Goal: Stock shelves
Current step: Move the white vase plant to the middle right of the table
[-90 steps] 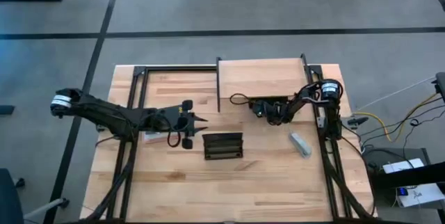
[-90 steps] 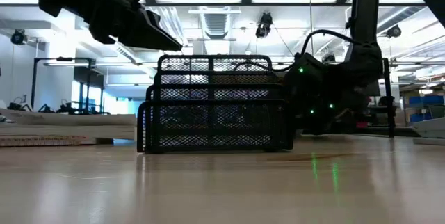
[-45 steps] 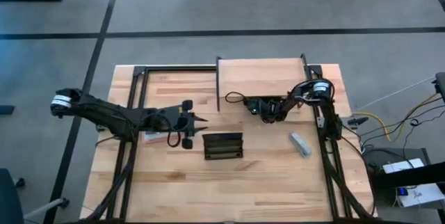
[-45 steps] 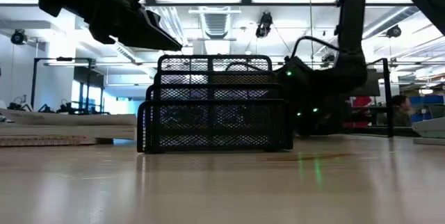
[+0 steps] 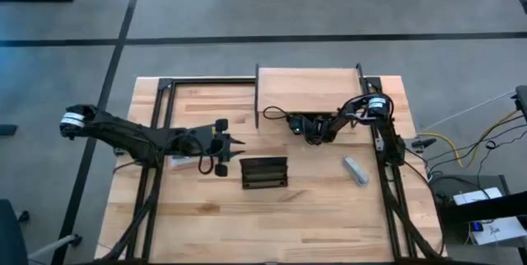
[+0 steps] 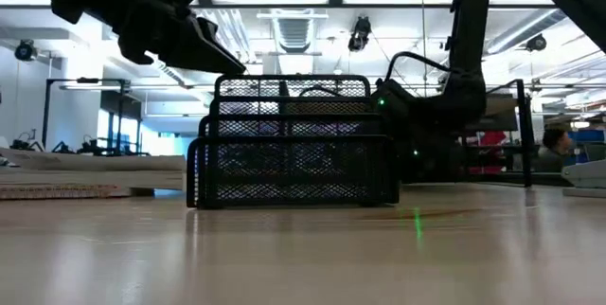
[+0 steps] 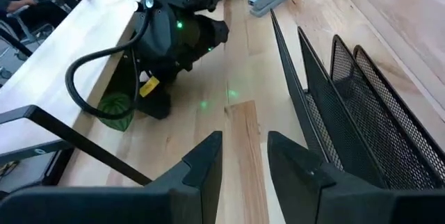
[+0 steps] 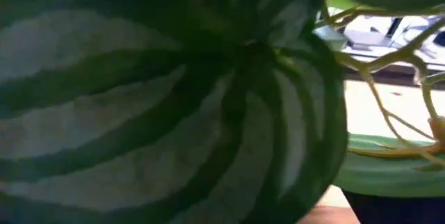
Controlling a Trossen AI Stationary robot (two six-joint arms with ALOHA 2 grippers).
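Right gripper point(image 5: 306, 127) under shelf point(image 5: 309, 92), grip unclear, striped leaf point(image 8: 167, 99) blocking; left gripper point(image 7: 243, 161) parted by wire rack point(image 5: 264, 173).

Butcher-block table point(image 5: 329, 216) — riser shelf point(image 5: 309, 92) at its far edge; black mesh rack point(image 5: 264, 173) mid-table, grey stapler point(image 5: 356, 169) right

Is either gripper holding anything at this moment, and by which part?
The left gripper is open and empty. The right gripper, at the shelf's front edge, has a striped green leaf close against it; whether it grips the leaf cannot be told.
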